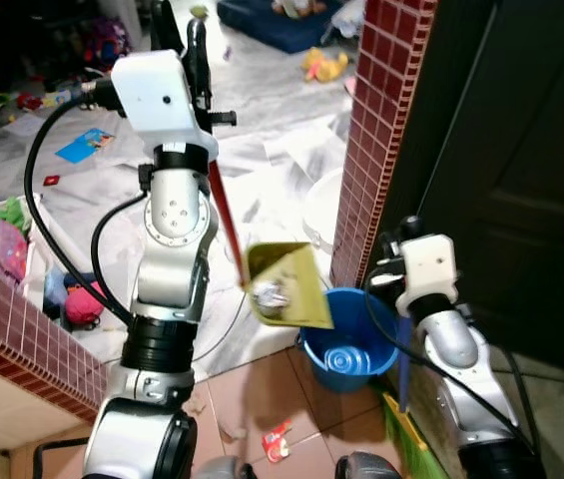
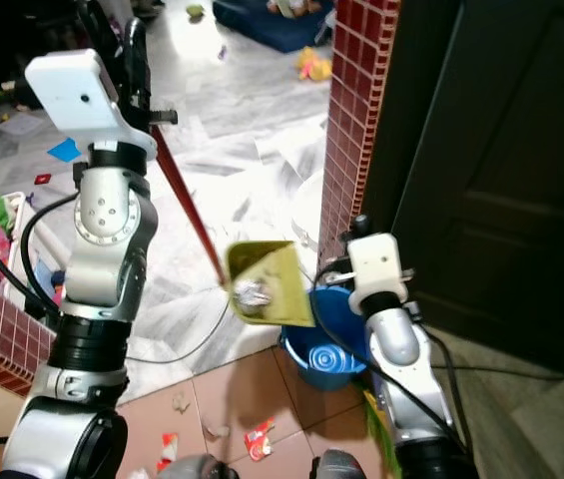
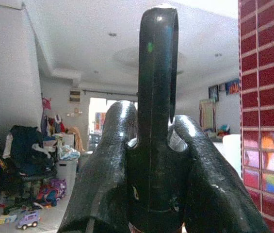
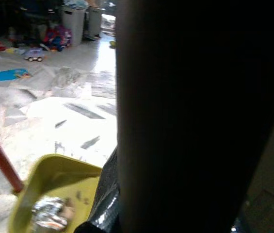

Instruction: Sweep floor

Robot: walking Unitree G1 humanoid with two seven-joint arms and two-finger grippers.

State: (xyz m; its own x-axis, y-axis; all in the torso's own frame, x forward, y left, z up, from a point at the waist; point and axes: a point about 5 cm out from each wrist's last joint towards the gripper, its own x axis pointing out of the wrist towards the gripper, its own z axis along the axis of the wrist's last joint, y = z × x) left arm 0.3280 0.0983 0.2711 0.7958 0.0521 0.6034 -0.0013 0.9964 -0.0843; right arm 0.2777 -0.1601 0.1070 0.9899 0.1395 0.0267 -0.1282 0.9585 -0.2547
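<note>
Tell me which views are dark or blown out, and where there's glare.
Right wrist view: a dark, blurred shape close to the lens; dustpan lit. Eye views: marble floor glares white, door almost black, dustpan soft. Left wrist view: evenly lit, left gripper on the handle sharp, with highlights.

The dustpan [image 1: 286,284] is looking like matt yellow-green plastic, and a crumpled wad of shiny foil [image 1: 271,293] is glinting in it. Its red handle [image 1: 225,215] is showing a smooth finish. The blue bucket [image 1: 346,344] is gleaming as glossy plastic. The left hand [image 3: 156,160] is shining dully, its black fingers [image 3: 107,184] finely ribbed and rubbery. The marble floor [image 1: 282,110] is reflecting light, polished, while the terracotta tiles [image 1: 252,394] are looking matt. The red wall [image 1: 381,130] is gleaming with glazed small tiles.
</note>
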